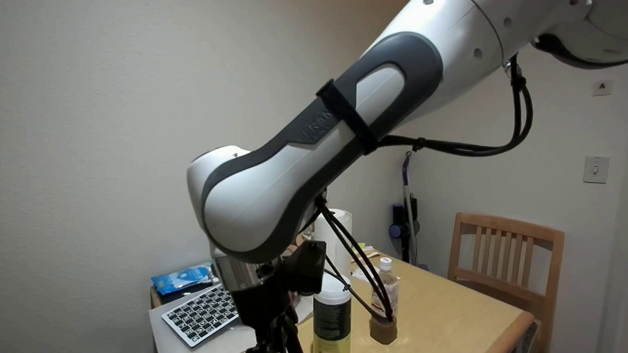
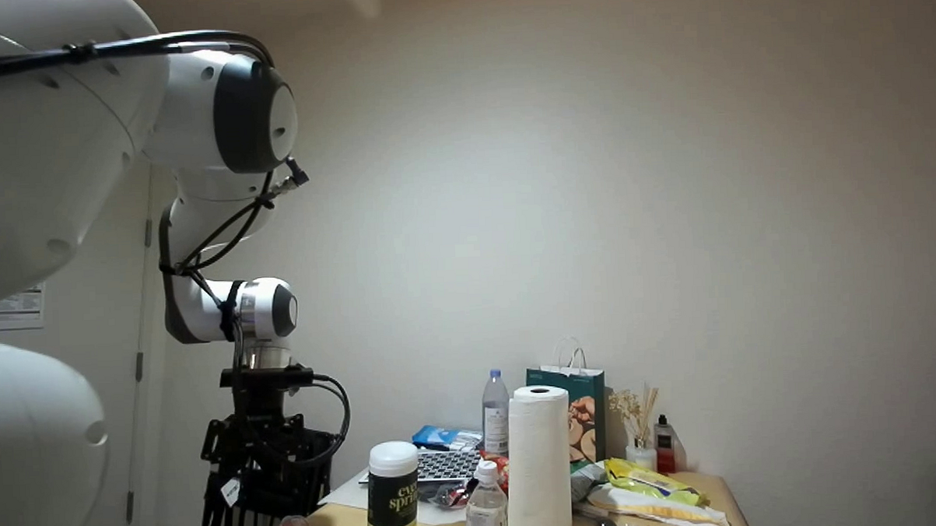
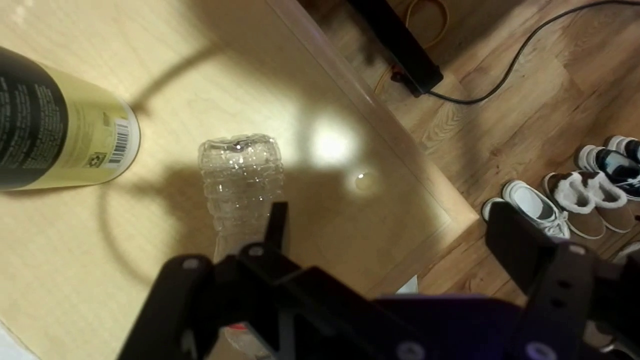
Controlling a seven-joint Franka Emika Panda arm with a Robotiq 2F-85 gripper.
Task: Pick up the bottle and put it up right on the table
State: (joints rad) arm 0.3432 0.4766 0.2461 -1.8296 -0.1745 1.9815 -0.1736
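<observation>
From 12 o'clock in the wrist view, the edge of the desk [image 3: 325,225] slants down to a corner near 3, then turns back toward 8 and passes behind the black jaws. Beyond it lies wooden floor [image 3: 475,145], with a row of shoes [image 3: 582,220] at 3 and a black bar [image 3: 396,42] with a cable [image 3: 507,75] at 1. A broad strip of desk, smooth, pale and patched with shadow, separates that edge from the clear bottle [image 3: 240,175], spreading from the bottle's 1 o'clock to its 4; at the bottle's 10 o'clock, near but apart, stands a yellow-and-black canister [image 3: 85,125]. In an exterior view, a paper towel roll [image 2: 539,463] and a white-capped bottle [image 2: 486,518] stand near each other around 6 o'clock, before a plain wall [image 2: 668,209]; in an exterior view, a slat-back chair [image 1: 510,227] stands beside the desk at 4. The clear bottle lies on its side on the desk, long axis close to 12–6, its ribbed end pointing at 12; toward 6 it runs behind the jaws, partly hidden, and the cap cannot be made out. Spread wide, the jaws show desk edge and floor between them; the jaw on the 9 o'clock side overlaps the bottle's flank, and whether it touches cannot be told.
</observation>
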